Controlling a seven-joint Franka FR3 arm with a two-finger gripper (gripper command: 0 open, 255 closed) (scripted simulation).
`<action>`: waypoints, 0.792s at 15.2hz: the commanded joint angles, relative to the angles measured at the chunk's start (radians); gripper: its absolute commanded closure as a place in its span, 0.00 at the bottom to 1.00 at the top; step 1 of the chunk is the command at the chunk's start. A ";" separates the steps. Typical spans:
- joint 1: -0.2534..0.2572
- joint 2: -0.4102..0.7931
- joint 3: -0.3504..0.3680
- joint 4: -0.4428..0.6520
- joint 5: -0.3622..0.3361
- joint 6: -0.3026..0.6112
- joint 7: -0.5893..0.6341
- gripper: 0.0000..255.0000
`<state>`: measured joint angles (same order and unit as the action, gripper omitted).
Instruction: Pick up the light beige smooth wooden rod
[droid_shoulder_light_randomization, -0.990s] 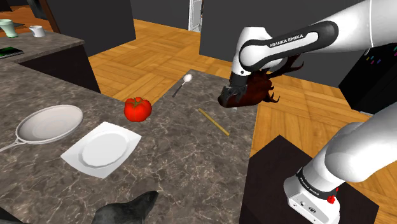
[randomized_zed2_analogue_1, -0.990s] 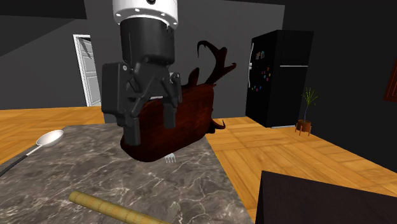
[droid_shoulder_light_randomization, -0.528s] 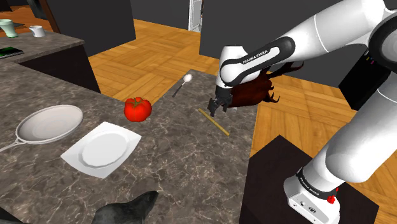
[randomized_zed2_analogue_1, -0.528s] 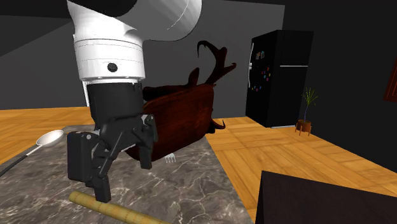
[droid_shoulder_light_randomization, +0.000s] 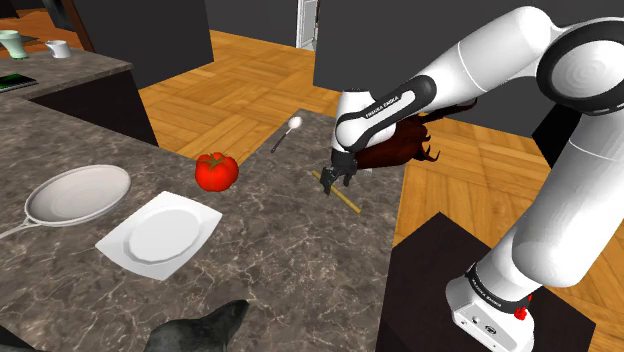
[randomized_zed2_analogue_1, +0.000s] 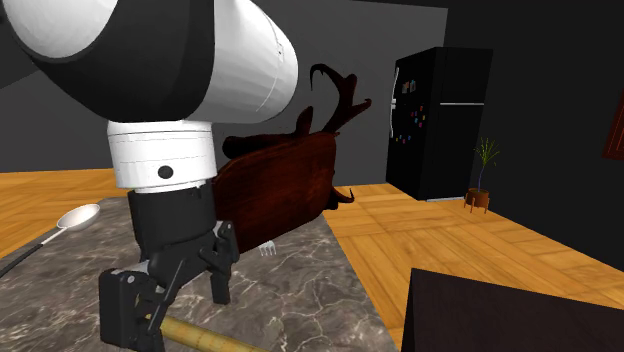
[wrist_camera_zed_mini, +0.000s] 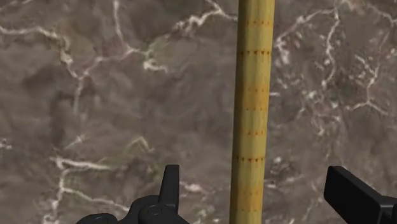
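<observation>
Rod (wrist_camera_zed_mini: 254, 108): slim, straight tan cylinder

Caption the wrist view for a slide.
Open gripper over the tan rod lying on the dark marbled counter; the rod sits between the jaws, untouched.

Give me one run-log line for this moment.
phase: pre-grasp | end effector: open, straddling rod | rod: lying on counter, not touched
</observation>
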<state>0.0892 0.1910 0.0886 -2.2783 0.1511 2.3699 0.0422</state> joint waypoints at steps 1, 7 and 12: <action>0.001 0.018 0.000 -0.003 0.001 0.022 -0.002 0.00; -0.001 0.017 -0.001 -0.006 0.001 0.023 -0.005 1.00; -0.002 0.023 -0.001 -0.010 0.002 0.033 -0.008 1.00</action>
<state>0.0826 0.2011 0.0816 -2.2841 0.1511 2.3972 0.0348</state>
